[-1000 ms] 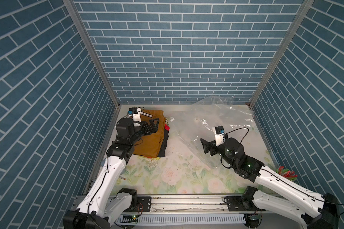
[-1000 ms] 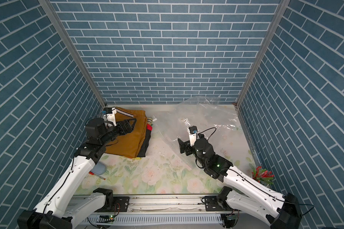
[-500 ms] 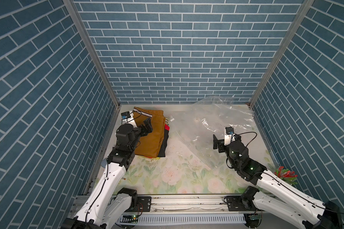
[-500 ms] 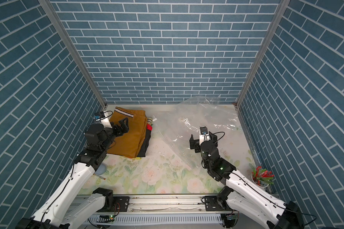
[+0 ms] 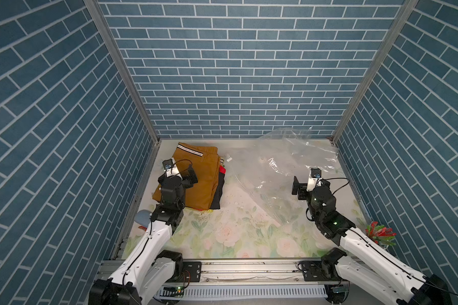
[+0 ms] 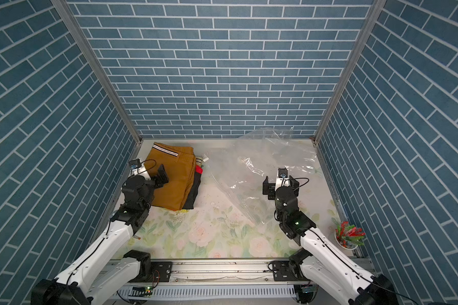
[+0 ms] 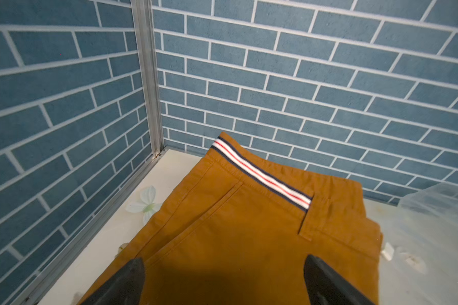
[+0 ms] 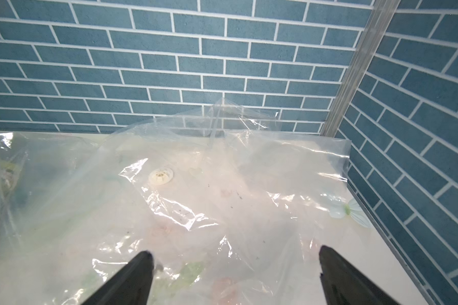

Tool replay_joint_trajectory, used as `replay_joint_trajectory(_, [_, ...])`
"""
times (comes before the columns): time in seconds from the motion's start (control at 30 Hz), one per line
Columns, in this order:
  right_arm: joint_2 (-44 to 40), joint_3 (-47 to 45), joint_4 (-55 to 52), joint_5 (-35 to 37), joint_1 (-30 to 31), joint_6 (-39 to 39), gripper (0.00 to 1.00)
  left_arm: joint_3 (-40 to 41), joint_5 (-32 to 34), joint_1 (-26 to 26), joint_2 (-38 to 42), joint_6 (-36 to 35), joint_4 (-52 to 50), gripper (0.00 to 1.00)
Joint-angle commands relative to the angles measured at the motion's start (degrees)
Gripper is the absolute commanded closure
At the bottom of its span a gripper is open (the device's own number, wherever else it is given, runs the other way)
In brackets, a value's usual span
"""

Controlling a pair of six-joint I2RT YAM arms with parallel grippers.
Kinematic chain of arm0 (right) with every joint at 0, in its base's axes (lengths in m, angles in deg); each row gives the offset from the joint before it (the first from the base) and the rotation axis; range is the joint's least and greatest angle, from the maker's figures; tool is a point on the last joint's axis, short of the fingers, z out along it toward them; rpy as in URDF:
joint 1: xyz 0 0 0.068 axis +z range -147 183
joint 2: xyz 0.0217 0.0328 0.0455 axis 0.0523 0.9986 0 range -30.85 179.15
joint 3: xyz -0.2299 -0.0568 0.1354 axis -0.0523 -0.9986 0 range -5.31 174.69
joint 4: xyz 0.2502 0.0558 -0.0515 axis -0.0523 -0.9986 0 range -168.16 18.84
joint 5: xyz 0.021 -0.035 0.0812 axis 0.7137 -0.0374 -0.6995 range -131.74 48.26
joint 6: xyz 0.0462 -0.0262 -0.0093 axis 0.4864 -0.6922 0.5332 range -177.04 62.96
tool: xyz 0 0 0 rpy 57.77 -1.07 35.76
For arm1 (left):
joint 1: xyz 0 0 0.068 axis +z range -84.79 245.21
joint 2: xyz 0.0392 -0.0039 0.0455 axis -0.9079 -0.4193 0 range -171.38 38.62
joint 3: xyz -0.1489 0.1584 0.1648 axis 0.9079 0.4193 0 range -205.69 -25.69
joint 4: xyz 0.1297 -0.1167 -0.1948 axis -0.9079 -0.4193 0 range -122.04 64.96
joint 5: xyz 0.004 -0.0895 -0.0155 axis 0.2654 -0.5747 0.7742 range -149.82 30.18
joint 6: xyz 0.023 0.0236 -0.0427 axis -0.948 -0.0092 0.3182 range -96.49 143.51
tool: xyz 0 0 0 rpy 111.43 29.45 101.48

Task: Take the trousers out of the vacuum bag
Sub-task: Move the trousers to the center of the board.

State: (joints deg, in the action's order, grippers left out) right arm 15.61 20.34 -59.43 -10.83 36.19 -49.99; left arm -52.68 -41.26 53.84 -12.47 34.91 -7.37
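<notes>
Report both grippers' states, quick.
Left gripper: open, empty, above the ochre trousers.
Right gripper: open, empty, above the vacuum bag.

A pale table (image 5: pixel 230 237) printed with pink flowers and green leaves filled the floor of a blue brick-patterned booth. A folded stack of trousers (image 5: pixel 196 182), brown pair on top with black and red edges below, lay in its far left corner. Just beside it, a crumpled clear vacuum bag (image 5: pixel 280 169) spread flat across the far right part, one corner raised against the back wall.
</notes>
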Motion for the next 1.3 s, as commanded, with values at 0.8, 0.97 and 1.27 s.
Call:
replay_joint_trajectory(0.8, [15.20, -8.94, 27.75, -9.68, -18.66, -1.66, 0.00, 22.93, -6.57, 4.24, -21.89, -12.36, 57.83, 0.00])
replay_joint_trajectory(0.97, [17.72, -11.52, 37.39, -10.27, -21.55, -3.84, 0.02, 23.88, -7.22, 5.04, -22.56, -12.45, 60.74, 0.00])
replay_joint_trajectory(1.27, [6.70, -11.43, 28.48, -9.31, -21.54, 2.06, 0.00, 22.81, 0.45, 4.09, 3.09, -7.86, 32.48, 0.00])
